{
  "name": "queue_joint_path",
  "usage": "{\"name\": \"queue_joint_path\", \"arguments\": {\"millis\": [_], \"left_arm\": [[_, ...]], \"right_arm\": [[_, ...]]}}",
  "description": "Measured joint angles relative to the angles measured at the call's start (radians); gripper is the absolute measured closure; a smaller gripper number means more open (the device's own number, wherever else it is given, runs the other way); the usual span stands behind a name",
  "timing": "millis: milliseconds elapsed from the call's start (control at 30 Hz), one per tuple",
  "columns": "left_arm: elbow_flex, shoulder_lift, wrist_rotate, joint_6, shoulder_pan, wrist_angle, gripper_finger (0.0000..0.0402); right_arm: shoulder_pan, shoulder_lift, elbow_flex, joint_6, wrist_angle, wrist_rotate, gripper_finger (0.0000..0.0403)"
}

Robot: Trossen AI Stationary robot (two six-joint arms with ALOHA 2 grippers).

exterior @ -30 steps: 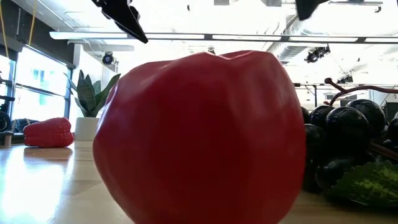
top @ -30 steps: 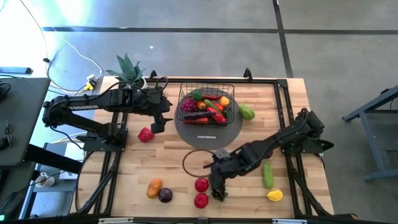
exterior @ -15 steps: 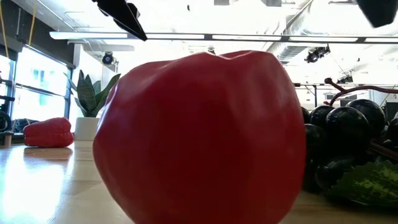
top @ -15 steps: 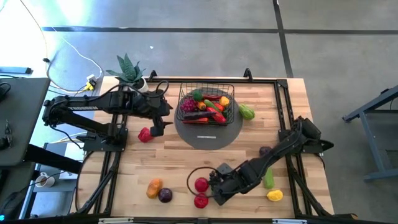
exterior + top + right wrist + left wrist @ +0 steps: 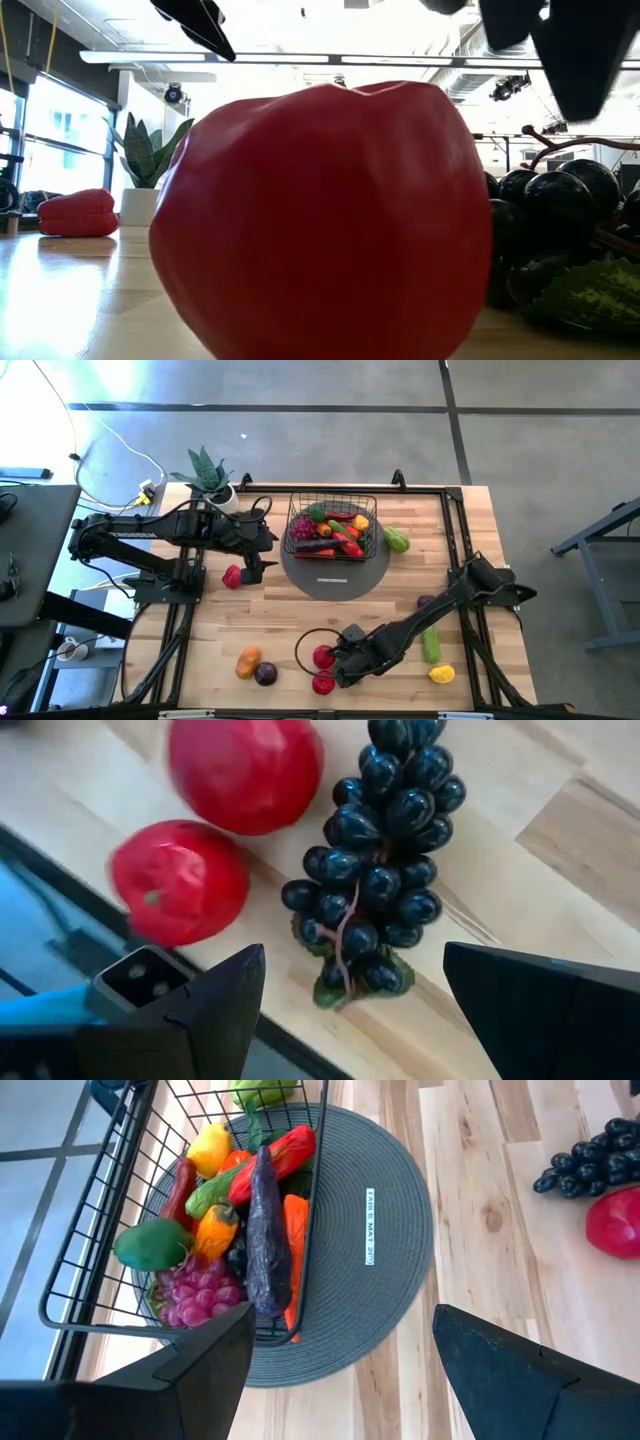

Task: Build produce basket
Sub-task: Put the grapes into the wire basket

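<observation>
Right gripper (image 5: 340,1010) open and empty over the black grapes (image 5: 385,860), apparently lining up a pick; next: descend, close. Left gripper (image 5: 340,1350) open, empty beside basket (image 5: 120,1230).

Wooden table (image 5: 270,615) — grey mat (image 5: 335,575) (round), potted plant (image 5: 207,470), scattered produce (image 5: 323,657) — directly on it.

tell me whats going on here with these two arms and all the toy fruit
Two robot arms are filling a black wire basket with toy produce. It already holds several pieces and sits on a grey round mat. The right gripper hovers open over a bunch of dark grapes beside two red fruits at the table's near edge, holding nothing. The left gripper waits open and empty beside the basket, near a red pepper.
</observation>
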Motion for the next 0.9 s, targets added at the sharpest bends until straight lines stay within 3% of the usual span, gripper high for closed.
{"name": "queue_joint_path", "arguments": {"millis": [733, 900], "left_arm": [[0.000, 0.000, 0.000, -0.008, -0.005, 0.000, 0.0106], [0.000, 0.000, 0.000, -0.008, -0.005, 0.000, 0.0106]], "right_arm": [[-0.008, 0.161, 0.000, 0.113, 0.020, -0.027, 0.0112], [-0.008, 0.165, 0.000, 0.121, 0.013, -0.024, 0.0148]]}}
